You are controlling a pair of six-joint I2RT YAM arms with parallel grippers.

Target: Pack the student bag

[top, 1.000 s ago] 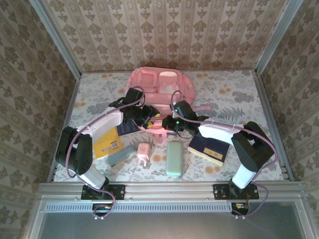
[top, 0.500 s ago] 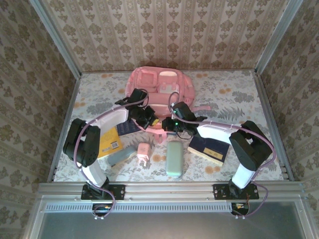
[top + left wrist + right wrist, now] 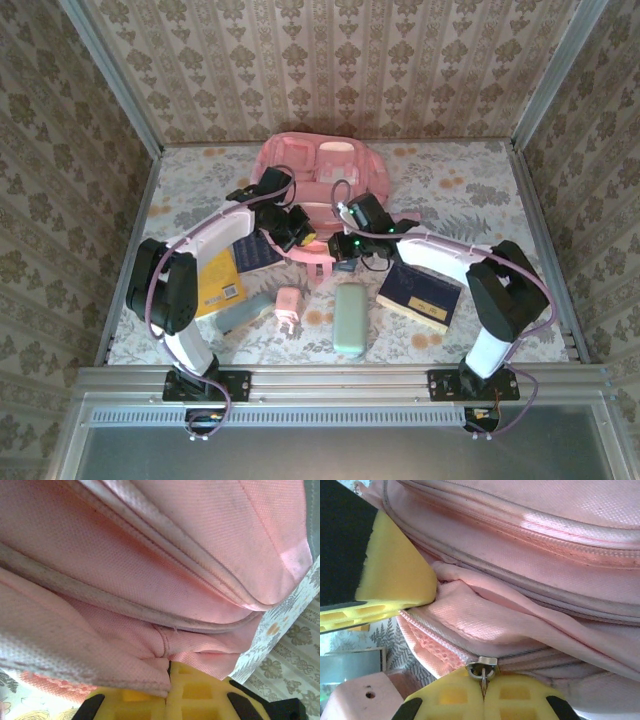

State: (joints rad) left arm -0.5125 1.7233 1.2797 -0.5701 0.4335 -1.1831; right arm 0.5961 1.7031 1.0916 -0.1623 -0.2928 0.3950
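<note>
Table (image 3: 480, 190): covered with a floral cloth and walled on three sides by patterned panels.

Student bag (image 3: 320, 170): laid flat at the far middle of the table, front pockets up, with its near edge drawn toward the arms. Pink fabric and zip seams are seen close up in both wrist views.

Navy book (image 3: 420, 295): laid at near right, beside the right arm. Yellow book (image 3: 218, 285): laid at near left, partly covered by the left arm.

Pale green case (image 3: 350, 318): set near centre. A grey-blue case (image 3: 240, 312) lies to its left, and a small pink block (image 3: 288, 305) is placed between them.

Left gripper (image 3: 167, 672): pads are brought together, and a fold of the bag's fabric is pinched between them at the near edge.

Right gripper (image 3: 483, 680): pads are likewise closed, just beside the left gripper.

Zipper pull (image 3: 483, 666): a metal tab at the end of a zip line, clamped between the right pads.
</note>
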